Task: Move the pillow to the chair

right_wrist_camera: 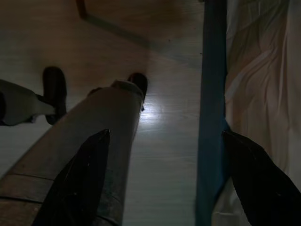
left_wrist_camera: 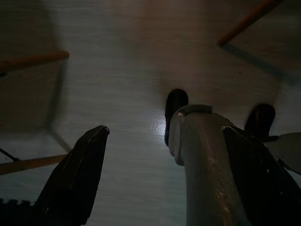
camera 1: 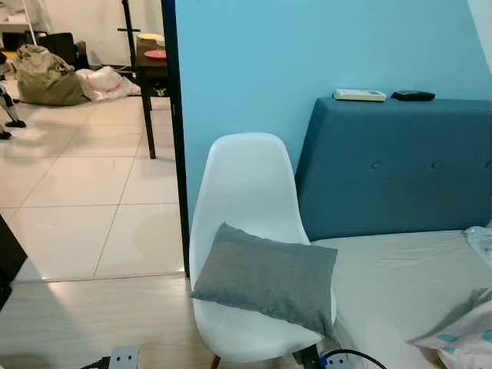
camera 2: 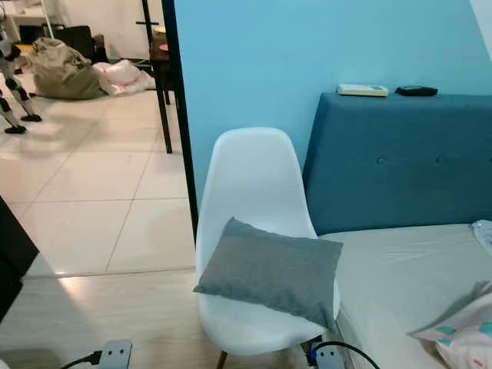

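Grey pillow [camera 1: 265, 278] crosswise on chair [camera 1: 247, 184]

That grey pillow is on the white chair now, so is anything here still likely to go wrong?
One thing, perhaps. The grey pillow lies tilted on the white chair, with a corner hanging past the seat's edge toward the bed, so it might slip off if nudged. Both grippers hang open over the floor: left gripper, right gripper.
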Controlling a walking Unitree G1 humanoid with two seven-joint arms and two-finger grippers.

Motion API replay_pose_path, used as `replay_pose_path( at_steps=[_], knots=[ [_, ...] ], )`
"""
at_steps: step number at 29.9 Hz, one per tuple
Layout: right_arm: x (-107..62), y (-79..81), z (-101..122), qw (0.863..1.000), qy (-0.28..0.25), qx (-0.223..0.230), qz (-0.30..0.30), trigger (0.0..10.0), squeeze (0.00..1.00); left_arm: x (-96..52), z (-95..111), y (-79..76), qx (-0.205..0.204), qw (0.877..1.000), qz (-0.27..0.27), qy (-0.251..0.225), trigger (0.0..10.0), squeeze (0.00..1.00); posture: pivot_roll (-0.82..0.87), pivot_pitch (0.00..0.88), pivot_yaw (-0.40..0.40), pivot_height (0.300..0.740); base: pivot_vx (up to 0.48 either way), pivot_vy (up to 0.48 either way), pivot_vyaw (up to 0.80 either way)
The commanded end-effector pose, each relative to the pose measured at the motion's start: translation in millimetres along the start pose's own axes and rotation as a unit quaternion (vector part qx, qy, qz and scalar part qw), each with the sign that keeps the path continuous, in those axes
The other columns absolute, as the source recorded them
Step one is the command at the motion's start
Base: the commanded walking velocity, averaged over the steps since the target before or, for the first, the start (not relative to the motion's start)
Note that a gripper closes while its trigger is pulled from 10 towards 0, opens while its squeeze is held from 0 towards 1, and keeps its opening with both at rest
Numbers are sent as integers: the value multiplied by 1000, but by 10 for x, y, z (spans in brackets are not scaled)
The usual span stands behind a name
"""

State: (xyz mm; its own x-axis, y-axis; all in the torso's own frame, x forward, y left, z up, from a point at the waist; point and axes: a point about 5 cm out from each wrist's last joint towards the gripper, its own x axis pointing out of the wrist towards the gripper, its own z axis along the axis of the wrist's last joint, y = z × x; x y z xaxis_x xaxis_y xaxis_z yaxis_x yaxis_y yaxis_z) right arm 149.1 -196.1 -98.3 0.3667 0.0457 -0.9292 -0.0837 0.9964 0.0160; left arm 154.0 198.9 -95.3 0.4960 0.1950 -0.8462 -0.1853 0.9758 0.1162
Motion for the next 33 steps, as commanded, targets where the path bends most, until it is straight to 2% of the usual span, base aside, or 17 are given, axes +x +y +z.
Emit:
replay_pose_path(
  at_steps=[1,10,16,18,20,23,25,28,29,30,32,33],
  knots=[
    [0,-5,1,1000,5,-17,-3,10000,0,-6,-49,-13,1,1000,-6,12,10000,0,57,0,-78,740,0,0,0],
    [-10,-59,-48,999,14,-42,-18,10000,0,-23,-129,-75,3,999,-21,25,10000,0,68,0,-78,740,0,0,0],
    [-20,-118,-22,999,6,-35,-37,10000,0,-25,-128,-121,9,999,-31,25,10000,0,62,0,-66,740,0,0,0],
    [-5,-56,56,999,-13,-19,-37,10000,0,-23,-142,-45,27,999,-34,27,10000,0,51,0,-58,740,0,0,0],
    [-1,-37,73,999,-16,-17,-35,10000,0,-22,-142,-23,30,999,-33,27,10000,0,51,0,-58,740,0,0,0],
    [20,87,159,999,-35,0,-22,10000,0,-14,-125,108,27,999,-16,29,10000,0,65,0,-66,740,0,0,0],
    [24,110,189,999,-41,2,-21,10000,0,-12,-114,146,23,999,-9,27,10000,0,72,0,-70,740,0,0,0],
    [32,174,236,999,-43,-2,-10,10000,0,-7,-88,219,10,1000,2,24,10000,0,86,0,-84,740,0,0,0],
    [36,205,247,998,-37,-43,-3,10000,0,-12,-112,272,-3,999,18,31,10000,0,104,0,-106,740,0,0,0],
    [36,213,251,997,-34,-63,1,10000,0,-14,-122,296,-20,999,27,33,10000,0,124,0,-113,740,0,0,0],
    [34,215,298,996,-37,-84,8,10000,0,-11,-98,319,-80,996,41,27,10000,0,148,0,-123,740,0,0,0],
    [32,211,328,995,-40,-91,10,10000,0,-7,-76,317,-87,995,41,22,10000,0,153,0,-125,740,0,0,0]
  ],
)
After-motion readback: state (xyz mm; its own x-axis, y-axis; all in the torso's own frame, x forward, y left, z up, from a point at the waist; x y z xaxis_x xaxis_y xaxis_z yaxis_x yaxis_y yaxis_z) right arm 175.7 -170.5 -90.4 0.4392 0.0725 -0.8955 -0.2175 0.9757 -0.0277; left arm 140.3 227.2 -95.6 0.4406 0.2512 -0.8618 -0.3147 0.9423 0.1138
